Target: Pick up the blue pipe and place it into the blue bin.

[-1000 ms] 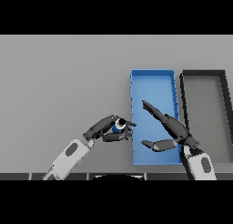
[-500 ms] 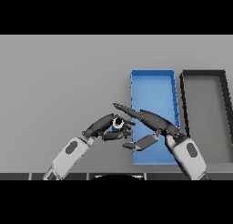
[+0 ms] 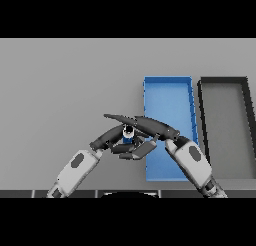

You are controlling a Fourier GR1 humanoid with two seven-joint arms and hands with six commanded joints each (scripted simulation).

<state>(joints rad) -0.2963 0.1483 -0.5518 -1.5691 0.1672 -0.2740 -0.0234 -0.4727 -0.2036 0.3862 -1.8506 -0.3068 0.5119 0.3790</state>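
Note:
The blue pipe (image 3: pixel 128 135) is a short blue cylinder with a pale end. It sits just left of the blue bin (image 3: pixel 167 79), near the middle of the bin's left side. My left hand (image 3: pixel 111 138) comes in from the lower left with its fingers curled round the pipe. My right hand (image 3: pixel 156 127) reaches across from the right, its straight fingers stretched over the pipe and its thumb below it. The hands hide most of the pipe.
A black bin (image 3: pixel 223 80) stands right beside the blue bin on its right. Both bins hold nothing visible. Bare grey table (image 3: pixel 65 90) spreads out to the left and the back.
My right hand has swung left from over the blue bin to above the pipe and the left hand. The left hand and pipe have barely moved.

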